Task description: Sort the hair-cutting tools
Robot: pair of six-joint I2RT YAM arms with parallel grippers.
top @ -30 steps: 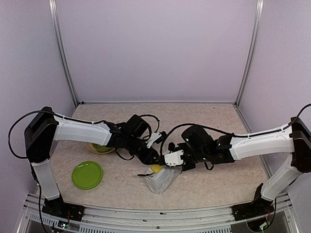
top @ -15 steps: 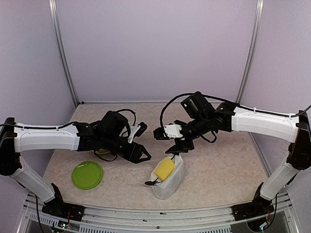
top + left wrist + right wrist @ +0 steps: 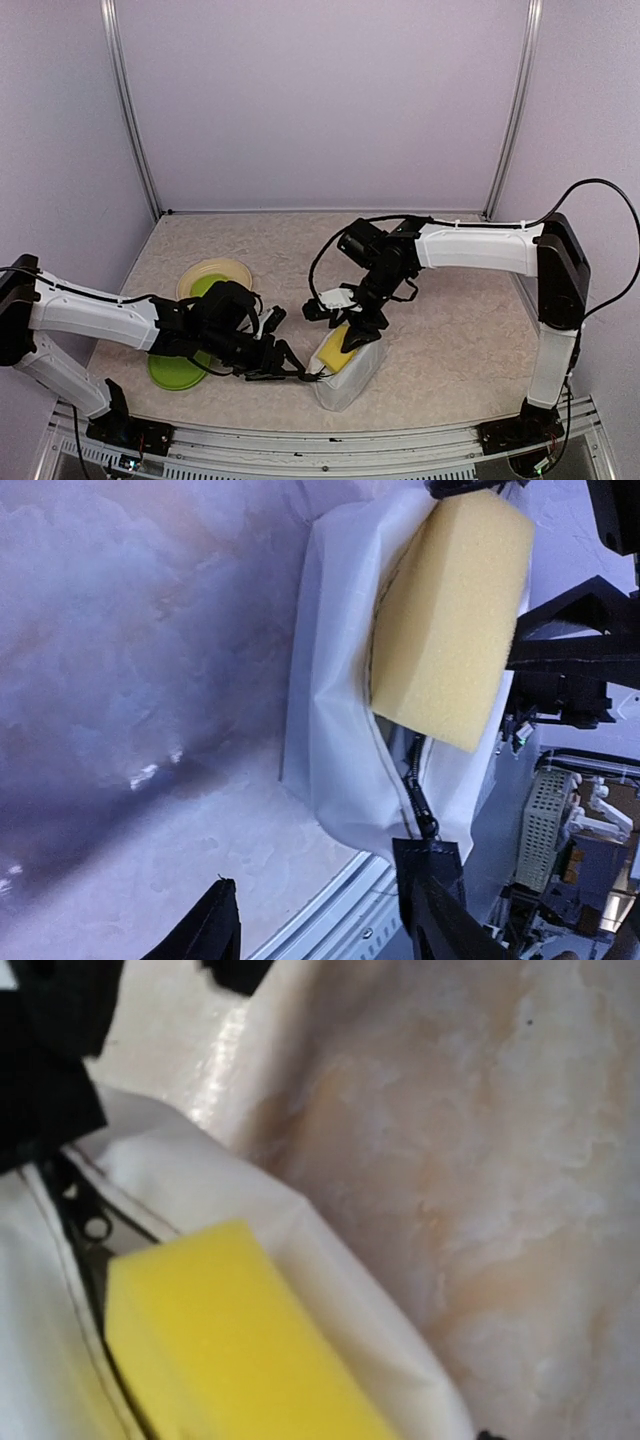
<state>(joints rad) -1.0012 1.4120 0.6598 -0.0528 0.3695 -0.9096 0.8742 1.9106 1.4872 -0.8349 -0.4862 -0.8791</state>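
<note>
No hair-cutting tools show in any view. A white zip pouch [image 3: 352, 380] stands open near the table's front edge, and a yellow sponge [image 3: 338, 348] sticks out of its mouth. My left gripper [image 3: 285, 362] is low at the pouch's left end. In the left wrist view it [image 3: 325, 930] is open, with one finger [image 3: 450, 920] right by the pouch's black end tab [image 3: 430, 860] and zip pull [image 3: 422, 815]. My right gripper [image 3: 345, 318] hovers open just above the sponge [image 3: 230, 1340]. Its fingers hardly show in the right wrist view.
A green plate [image 3: 168, 374] lies at the front left, partly under my left arm. A pale bowl with a green inside [image 3: 215, 277] sits behind it. The metal rail [image 3: 300, 435] runs along the near edge, close to the pouch.
Both grippers let go of the pouch, opened and moved away. The left then moved to the pouch's left end, and the right swung back over the sponge.
</note>
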